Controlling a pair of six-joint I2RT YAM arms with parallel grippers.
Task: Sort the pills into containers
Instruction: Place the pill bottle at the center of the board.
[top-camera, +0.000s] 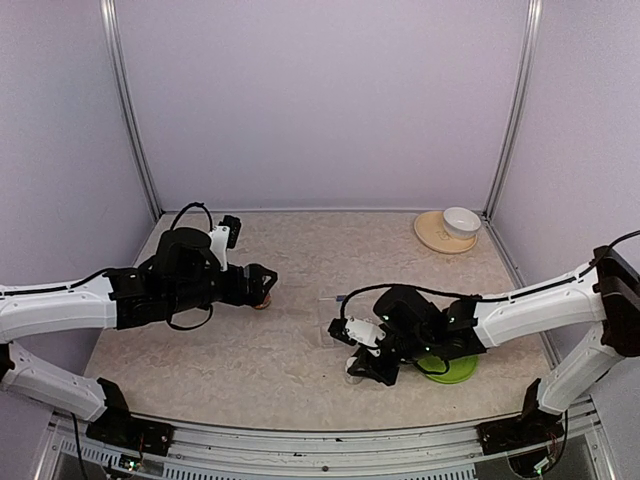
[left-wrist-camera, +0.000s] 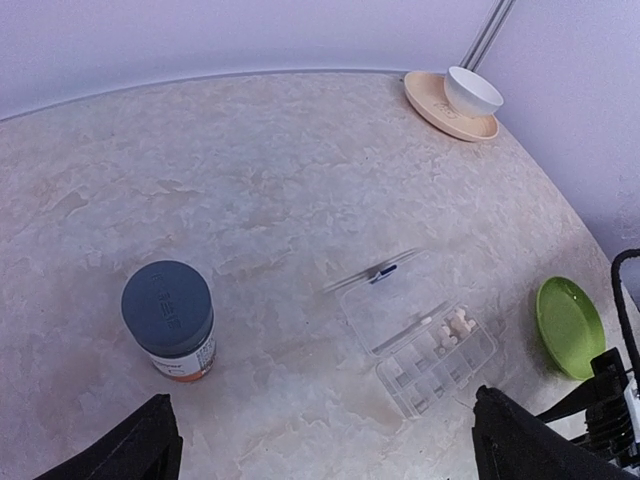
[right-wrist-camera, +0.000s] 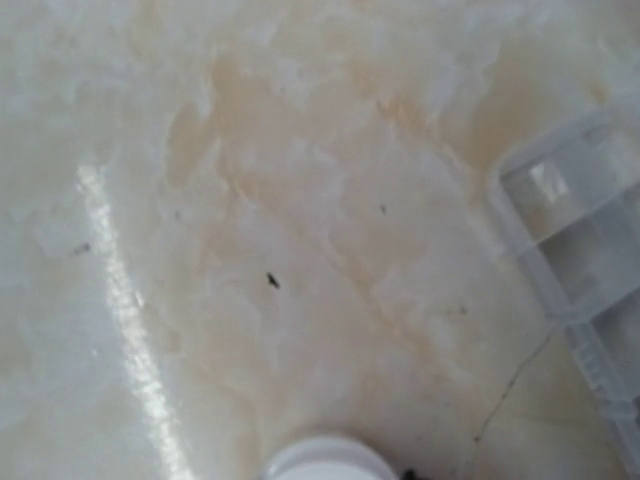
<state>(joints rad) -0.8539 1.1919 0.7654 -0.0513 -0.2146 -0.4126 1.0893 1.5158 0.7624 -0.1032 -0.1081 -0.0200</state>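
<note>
The clear pill organiser (left-wrist-camera: 430, 350) lies open on the table, its lid (left-wrist-camera: 395, 300) folded back, with a few white pills (left-wrist-camera: 457, 323) in one compartment. In the top view the organiser (top-camera: 333, 322) lies just left of my right gripper (top-camera: 368, 372), which hangs low over the table. In the right wrist view only a corner of the organiser (right-wrist-camera: 575, 250) and a white round thing (right-wrist-camera: 325, 462) at the bottom edge show; my fingers are hidden. My left gripper (left-wrist-camera: 325, 460) is open and empty, above and near the amber bottle (left-wrist-camera: 168, 318) with a grey cap.
A green plate (left-wrist-camera: 568, 325) lies right of the organiser, under my right arm (top-camera: 520, 310). A white bowl (left-wrist-camera: 472, 90) sits on a beige plate (left-wrist-camera: 430, 100) at the far right corner. Walls and metal posts close in the table.
</note>
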